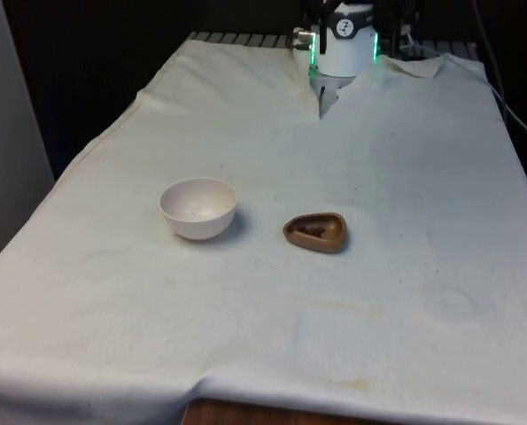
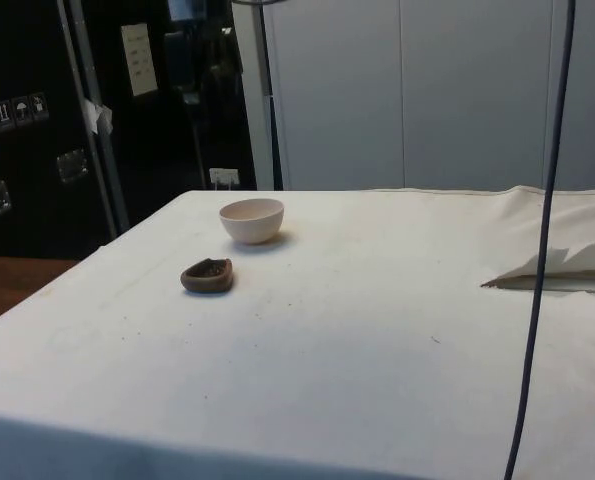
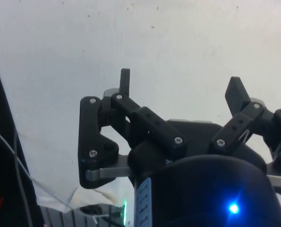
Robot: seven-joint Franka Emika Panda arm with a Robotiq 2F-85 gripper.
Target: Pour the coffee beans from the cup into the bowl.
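My gripper (image 3: 180, 90) is spread, holding nothing, over bare cloth (image 1: 405, 159); white bowl (image 1: 198, 207) near brown cup (image 1: 315, 232), mid-table, well clear of edges.

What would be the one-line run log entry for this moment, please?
gripper: open, holds nothing | small brown cup: upright on white cloth, beans inside | white round bowl: beside cup, apart | pour: not started

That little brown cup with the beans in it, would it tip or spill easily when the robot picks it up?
The brown cup looks low and wide, so it probably sits steady and slides rather than tips. Its shallow walls suggest the coffee beans could spill at a small tilt. It looks small and likely light, so the open gripper should lift it easily.
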